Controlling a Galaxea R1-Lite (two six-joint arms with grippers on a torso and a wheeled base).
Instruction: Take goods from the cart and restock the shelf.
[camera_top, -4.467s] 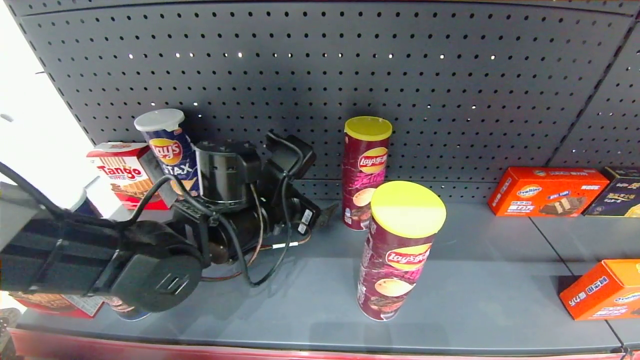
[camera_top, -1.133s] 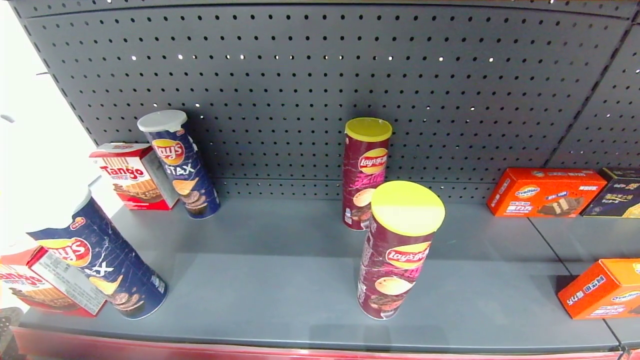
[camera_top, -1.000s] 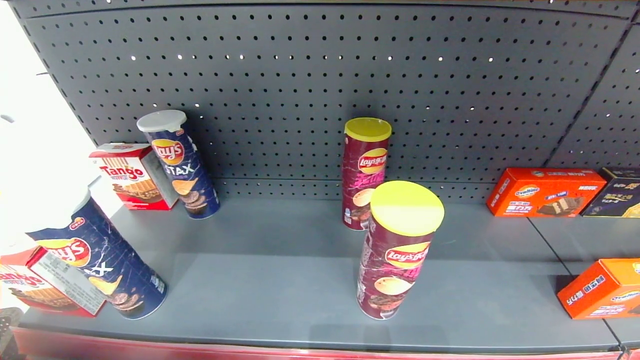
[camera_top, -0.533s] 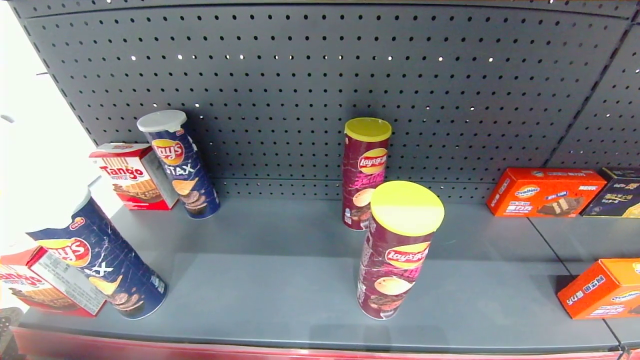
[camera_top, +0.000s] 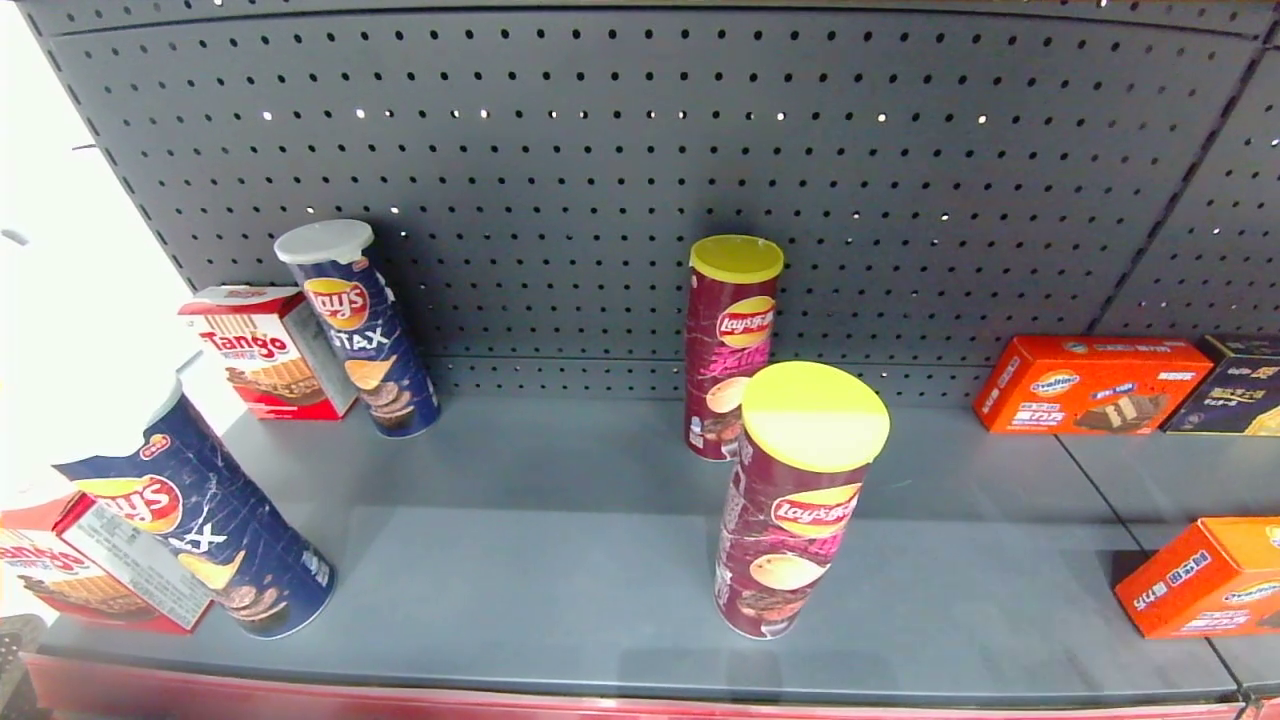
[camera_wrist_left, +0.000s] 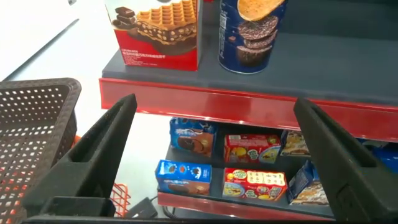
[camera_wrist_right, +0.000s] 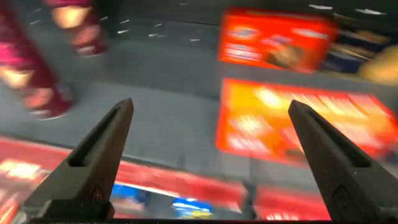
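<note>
Left hand (camera_wrist_left: 214, 101): hanging spread, empty; blue can (camera_wrist_left: 249, 31) sitting ahead on shelf (camera_wrist_left: 323, 74).
Right hand (camera_wrist_right: 211, 104): hanging spread, empty; orange box (camera_wrist_right: 280, 121) lying ahead.

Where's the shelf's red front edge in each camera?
Head view: red metal front edge runs along the bottom, fronting the grey shelf deck.
Left wrist view: crosses the picture, fronting the dark blue chip can.
Right wrist view: blurred, fronting the orange cardboard box.
Shared landmark: grey shelf deck.
</note>
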